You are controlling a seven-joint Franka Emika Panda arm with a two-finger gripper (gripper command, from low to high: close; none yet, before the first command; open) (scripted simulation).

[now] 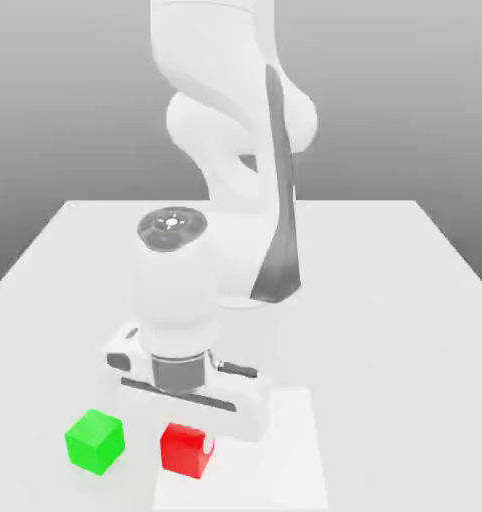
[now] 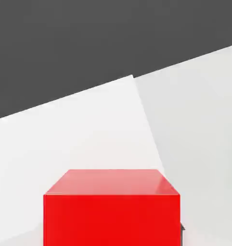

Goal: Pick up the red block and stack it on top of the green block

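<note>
Bright, even light | source unclear | arm (image 1: 180, 290) near-washed-out, pale on pale table (image 1: 385, 350) | backdrop (image 1: 385, 100) grey, darker low | soft sheen on red block's (image 2: 111, 221) upper face | edges straight, undistorted

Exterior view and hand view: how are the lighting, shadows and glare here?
Exterior view: bright, flat light, with the white hand almost merging into the pale table, and the green block's faces differing in shade. Hand view: the red block's top looks paler than its side, perhaps from glare.
</note>
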